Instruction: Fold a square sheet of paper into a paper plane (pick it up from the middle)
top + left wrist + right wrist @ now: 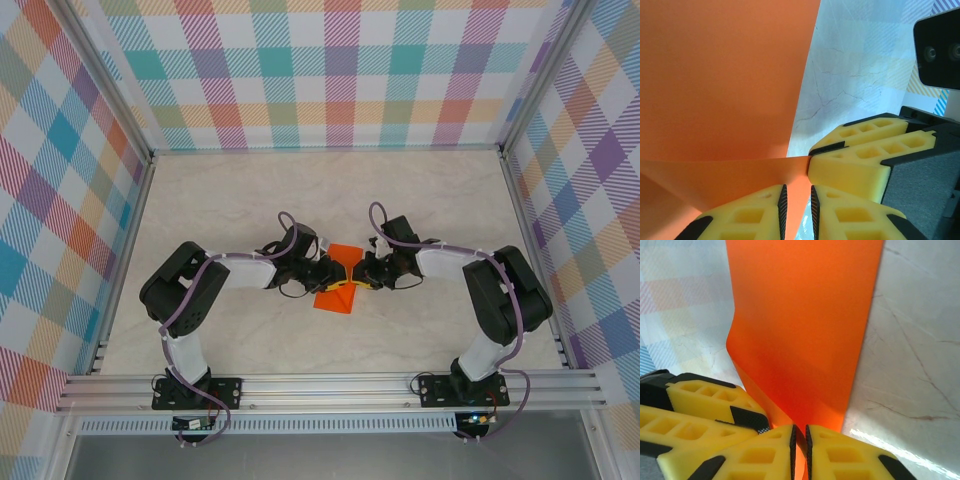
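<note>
While you look down on the pale marble-patterned table [250,200], the thin bright orange square sheet of paper [335,298] sits bent at its middle, between both arms. Your left gripper [797,195] is at the sheet's middle with slightly open jaws. Your right gripper [799,435] pinches the right side, just beside the left one.

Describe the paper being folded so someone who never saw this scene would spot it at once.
On the pale marble-look table walled by pastel plaid panels, look at the centre where the left arm meets the right arm. Between both sets of yellow jaws is the orange sheet of paper, partly folded. It is the only bright orange thing there.
</note>
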Motion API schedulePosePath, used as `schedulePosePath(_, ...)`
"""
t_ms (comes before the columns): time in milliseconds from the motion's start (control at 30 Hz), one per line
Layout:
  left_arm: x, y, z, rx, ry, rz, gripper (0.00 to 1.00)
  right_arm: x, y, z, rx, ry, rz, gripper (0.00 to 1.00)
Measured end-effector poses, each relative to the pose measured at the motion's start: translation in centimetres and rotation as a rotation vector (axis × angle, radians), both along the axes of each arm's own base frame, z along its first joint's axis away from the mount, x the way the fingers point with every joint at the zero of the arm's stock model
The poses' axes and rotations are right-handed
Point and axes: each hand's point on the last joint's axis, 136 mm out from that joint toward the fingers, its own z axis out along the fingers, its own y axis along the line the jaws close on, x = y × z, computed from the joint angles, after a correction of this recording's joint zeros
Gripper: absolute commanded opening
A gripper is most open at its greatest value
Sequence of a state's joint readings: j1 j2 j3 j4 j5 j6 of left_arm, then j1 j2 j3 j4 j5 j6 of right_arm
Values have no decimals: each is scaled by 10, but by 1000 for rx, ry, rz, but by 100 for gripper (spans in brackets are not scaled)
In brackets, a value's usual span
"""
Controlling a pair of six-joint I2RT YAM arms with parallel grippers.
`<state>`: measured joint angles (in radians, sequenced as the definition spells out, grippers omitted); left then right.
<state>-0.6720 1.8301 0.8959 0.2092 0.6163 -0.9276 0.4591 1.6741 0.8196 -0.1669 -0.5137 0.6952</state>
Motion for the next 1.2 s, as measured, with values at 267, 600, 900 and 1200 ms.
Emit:
schedulePosePath(267,0,0,0,-1,0,-1,22,7,2,-4,-15,4,2,8)
schedulePosePath(600,0,-1,0,-4,-1,-2,21,8,0,-13,-47,14,11,9)
schedulePosePath(900,-1,0,-7,8,15,-3,20,9,-1,-15,-57,19,9,9)
schedulePosePath(1200,-2,1,-12,15,23,-2,20,9,-1,-21,-66,36,9,9)
